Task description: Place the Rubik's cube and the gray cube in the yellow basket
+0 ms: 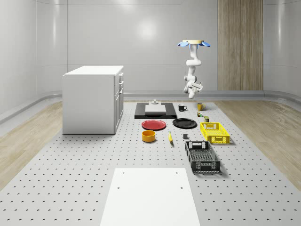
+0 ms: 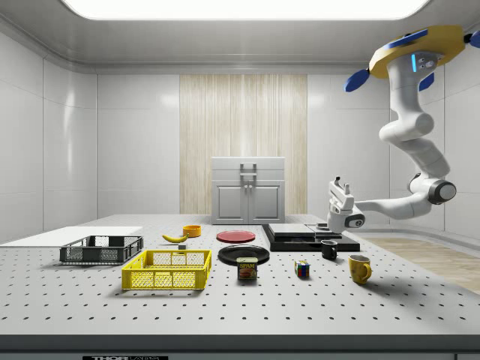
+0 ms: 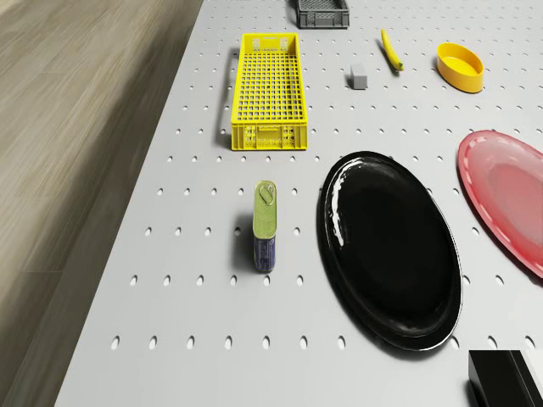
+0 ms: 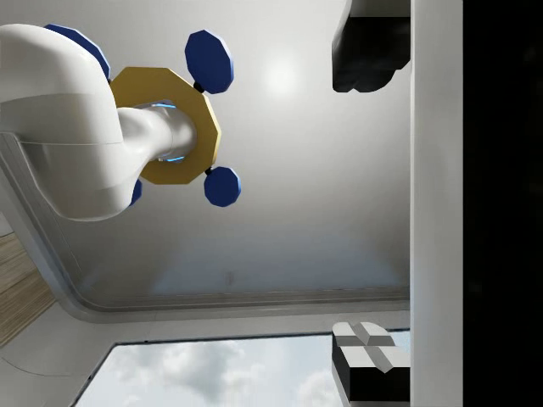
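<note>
**Drone in the air, both baskets hold nothing**

The drone point(image 2: 416, 52) hovers high above the far end of the table point(image 1: 70, 179), over the mugs. Its arm hangs down and bends, and the gripper point(image 2: 339, 196) is in the air, turned upward, above the black mug point(image 2: 329, 250). The two fingers point(image 4: 371, 356) are apart, with nothing between them.

The Rubik's cube point(image 2: 302, 269) stands on the table below the jaws, between the can point(image 2: 247, 268) and the yellow mug point(image 2: 359, 268). The yellow basket point(image 2: 168, 270) lies well apart from the jaws, beyond the can, and nothing is inside it. The gray cube point(image 3: 358, 76) sits on the table just beside this basket. The dark basket point(image 1: 202, 157) is also without contents. The orange bowl point(image 1: 149, 136) is near the banana point(image 3: 390, 50).
</note>
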Tool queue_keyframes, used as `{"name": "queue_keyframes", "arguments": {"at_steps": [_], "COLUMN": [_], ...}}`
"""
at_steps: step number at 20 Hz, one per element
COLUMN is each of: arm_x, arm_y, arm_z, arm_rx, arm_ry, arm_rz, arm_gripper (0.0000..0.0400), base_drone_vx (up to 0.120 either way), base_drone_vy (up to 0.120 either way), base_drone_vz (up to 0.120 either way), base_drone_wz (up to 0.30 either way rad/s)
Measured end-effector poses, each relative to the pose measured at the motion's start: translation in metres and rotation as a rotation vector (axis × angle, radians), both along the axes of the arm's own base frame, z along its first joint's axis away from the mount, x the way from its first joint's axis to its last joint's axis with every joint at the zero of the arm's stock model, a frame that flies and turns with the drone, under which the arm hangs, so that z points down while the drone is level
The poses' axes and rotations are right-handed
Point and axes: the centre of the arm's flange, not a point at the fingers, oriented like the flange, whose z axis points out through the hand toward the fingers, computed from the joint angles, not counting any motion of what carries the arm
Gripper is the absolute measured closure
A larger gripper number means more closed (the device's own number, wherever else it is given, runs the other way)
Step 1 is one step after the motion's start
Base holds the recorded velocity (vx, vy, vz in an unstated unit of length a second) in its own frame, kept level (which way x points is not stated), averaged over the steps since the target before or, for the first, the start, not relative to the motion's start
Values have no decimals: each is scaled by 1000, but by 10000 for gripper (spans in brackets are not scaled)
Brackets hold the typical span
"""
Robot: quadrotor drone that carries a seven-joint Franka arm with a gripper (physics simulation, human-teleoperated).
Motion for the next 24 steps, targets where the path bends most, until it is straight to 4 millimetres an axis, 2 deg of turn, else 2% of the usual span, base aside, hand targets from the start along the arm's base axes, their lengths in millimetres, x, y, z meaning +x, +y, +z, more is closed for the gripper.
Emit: {"name": "queue_keyframes", "arguments": {"at_steps": [4,6,8,10,12,15,19,24], "arm_x": [1,1,3,4,5,5,6,6], "arm_y": [32,46,52,46,31,5,-20,-36], "arm_z": [-28,-54,-87,-121,-148,-172,-184,-187], "arm_rx": [-430,-730,-1069,-1413,-1723,-2081,-2366,-2532], "arm_ry": [-1,-1,-1,-1,0,2,3,4], "arm_rz": [-14,-24,-36,-49,-60,-72,-77,-78], "arm_gripper": [0,0,0,0,0,0,0,0], "base_drone_vx": [120,120,120,120,120,120,120,120], "base_drone_vy": [0,0,0,0,0,0,0,0], "base_drone_vz": [-110,-40,-120,-120,-120,-120,-120,-120], "base_drone_wz": [0,0,0,0,0,0,0,0]}}
